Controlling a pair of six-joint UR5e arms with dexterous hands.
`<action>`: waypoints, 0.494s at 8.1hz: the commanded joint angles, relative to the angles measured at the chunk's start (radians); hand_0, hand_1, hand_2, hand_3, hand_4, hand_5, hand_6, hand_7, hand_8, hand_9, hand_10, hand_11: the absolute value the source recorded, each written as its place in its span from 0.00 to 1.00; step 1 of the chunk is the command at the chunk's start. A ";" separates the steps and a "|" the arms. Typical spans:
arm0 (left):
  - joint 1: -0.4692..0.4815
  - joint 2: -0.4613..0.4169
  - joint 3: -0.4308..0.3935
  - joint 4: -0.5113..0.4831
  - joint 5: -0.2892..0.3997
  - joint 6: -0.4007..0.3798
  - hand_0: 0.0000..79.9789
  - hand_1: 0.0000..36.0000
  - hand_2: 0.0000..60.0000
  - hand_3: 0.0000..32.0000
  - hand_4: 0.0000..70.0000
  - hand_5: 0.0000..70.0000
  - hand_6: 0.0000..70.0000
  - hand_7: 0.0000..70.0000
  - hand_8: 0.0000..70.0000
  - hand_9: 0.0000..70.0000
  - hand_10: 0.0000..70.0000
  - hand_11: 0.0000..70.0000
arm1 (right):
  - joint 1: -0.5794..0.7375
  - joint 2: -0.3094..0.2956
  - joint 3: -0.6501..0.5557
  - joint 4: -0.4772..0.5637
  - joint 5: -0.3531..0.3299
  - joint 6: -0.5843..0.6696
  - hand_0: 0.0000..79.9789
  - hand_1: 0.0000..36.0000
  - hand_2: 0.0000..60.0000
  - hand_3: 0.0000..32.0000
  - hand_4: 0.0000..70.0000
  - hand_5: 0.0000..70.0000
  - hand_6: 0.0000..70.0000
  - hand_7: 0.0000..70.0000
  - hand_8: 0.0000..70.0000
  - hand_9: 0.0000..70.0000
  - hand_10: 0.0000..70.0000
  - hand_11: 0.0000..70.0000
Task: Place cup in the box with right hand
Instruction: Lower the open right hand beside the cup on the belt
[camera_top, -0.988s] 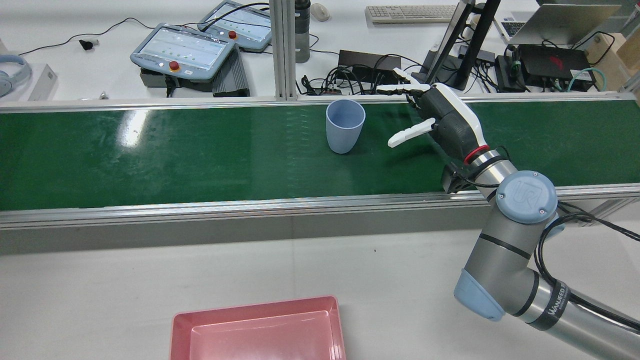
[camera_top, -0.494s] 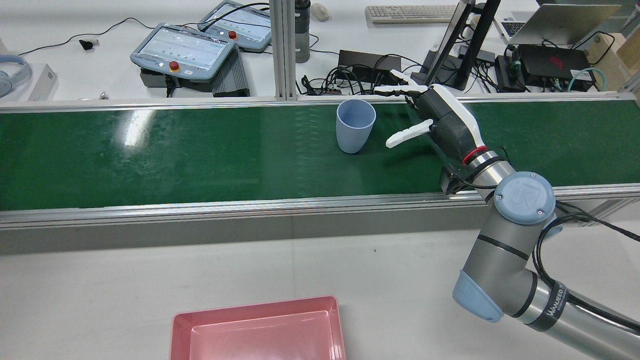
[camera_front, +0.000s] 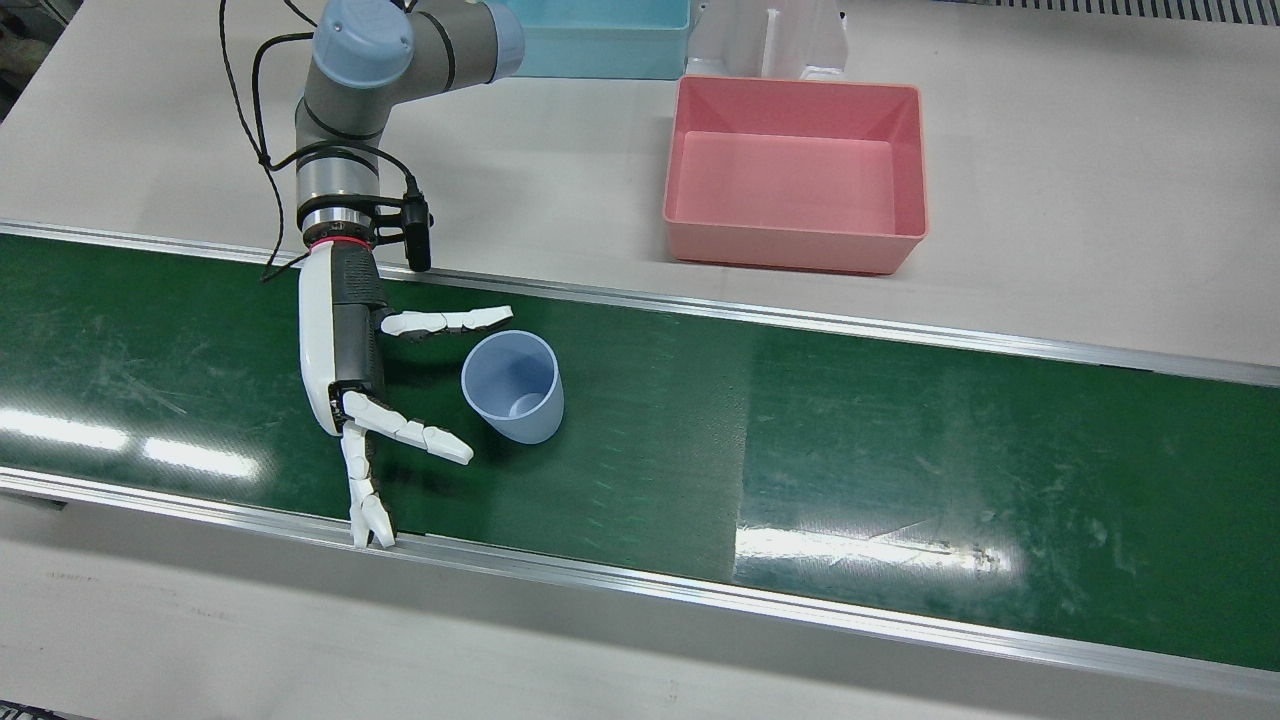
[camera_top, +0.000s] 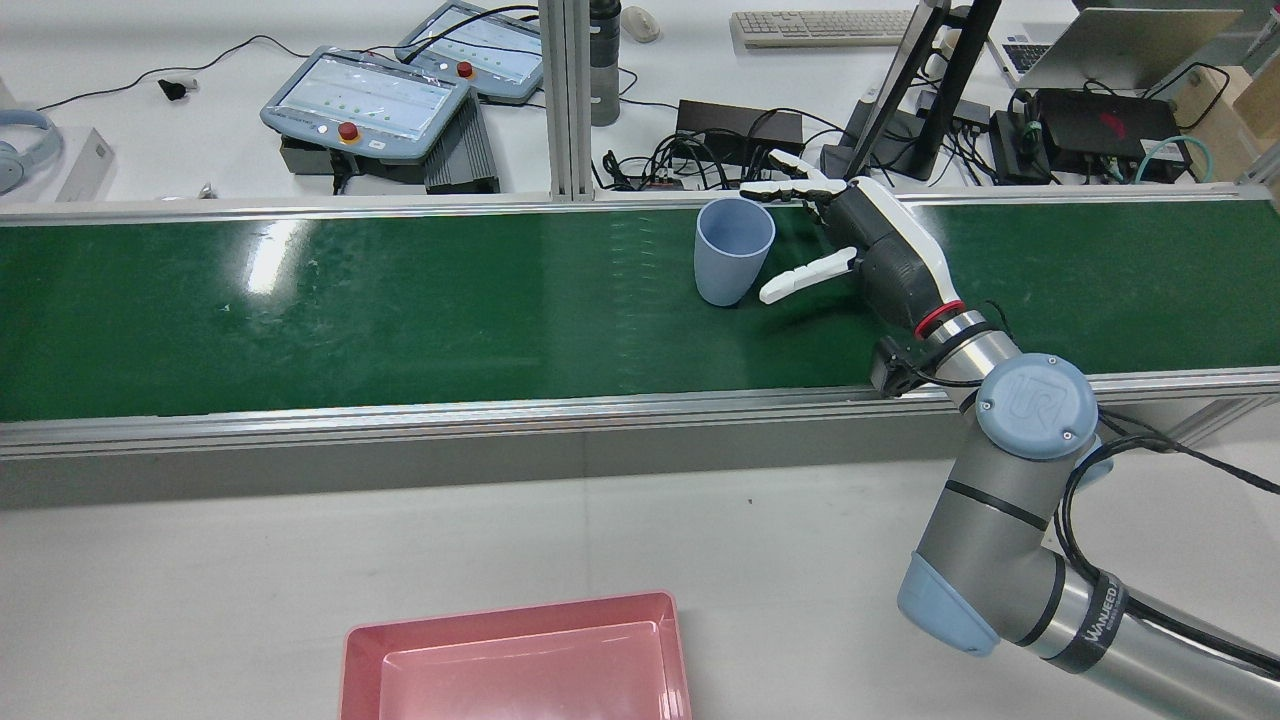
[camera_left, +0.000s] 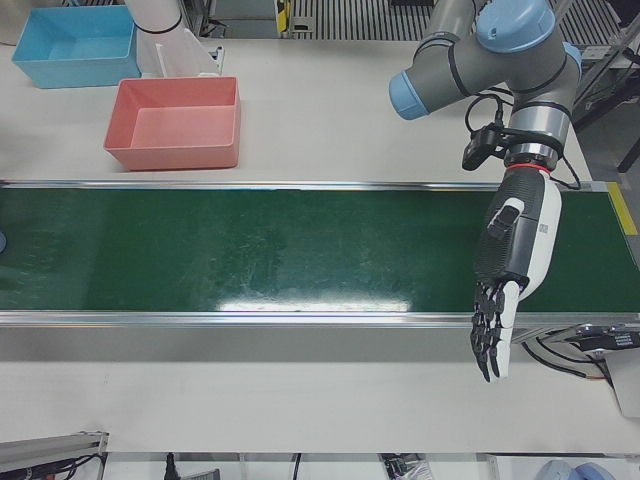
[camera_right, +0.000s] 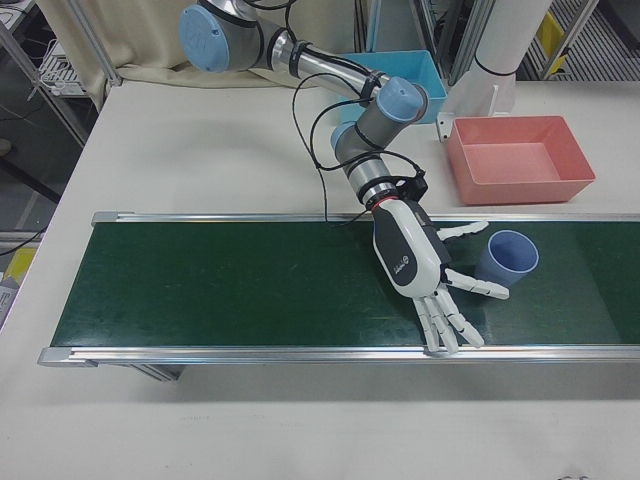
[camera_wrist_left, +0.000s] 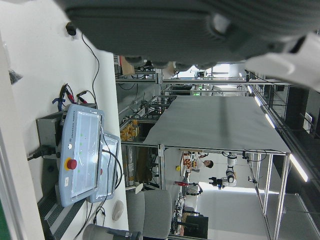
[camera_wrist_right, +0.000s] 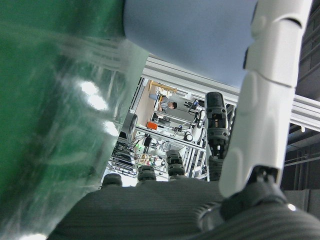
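flanking cup (camera_front: 513, 386), right hand (camera_front: 345, 345) fingers (camera_front: 447, 321) spread, untouching.

Pale blue cup (camera_front: 512, 387), pink box (camera_front: 795, 173)

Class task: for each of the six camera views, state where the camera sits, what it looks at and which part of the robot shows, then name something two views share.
Front view: overhead, opposite the robot; cup, pink box, right hand.
Rear view: high behind the arms; green belt, right arm.
Left-front view: operators' side; open left hand at the belt's end.
Right-front view: operators' side; right hand beside the cup.
Left hand view: on the left hand, sideways; pendants.
Right hand view: on the right hand, sideways; cup close.
Shared: front and rear views both show cup and pink box.
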 joint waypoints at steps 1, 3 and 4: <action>0.000 0.000 -0.002 -0.001 0.000 0.000 0.00 0.00 0.00 0.00 0.00 0.00 0.00 0.00 0.00 0.00 0.00 0.00 | -0.010 0.006 -0.011 0.000 0.004 -0.002 0.79 0.29 0.00 0.00 0.42 0.08 0.07 0.19 0.02 0.08 0.00 0.03; 0.000 0.000 0.000 -0.001 0.000 0.000 0.00 0.00 0.00 0.00 0.00 0.00 0.00 0.00 0.00 0.00 0.00 0.00 | -0.010 0.006 -0.011 0.002 0.004 -0.002 0.78 0.33 0.00 0.00 0.40 0.08 0.07 0.19 0.03 0.08 0.00 0.03; 0.000 0.000 0.000 -0.001 0.000 0.000 0.00 0.00 0.00 0.00 0.00 0.00 0.00 0.00 0.00 0.00 0.00 0.00 | -0.010 0.007 -0.010 0.002 0.004 0.000 0.77 0.35 0.00 0.00 0.38 0.08 0.07 0.19 0.03 0.08 0.00 0.03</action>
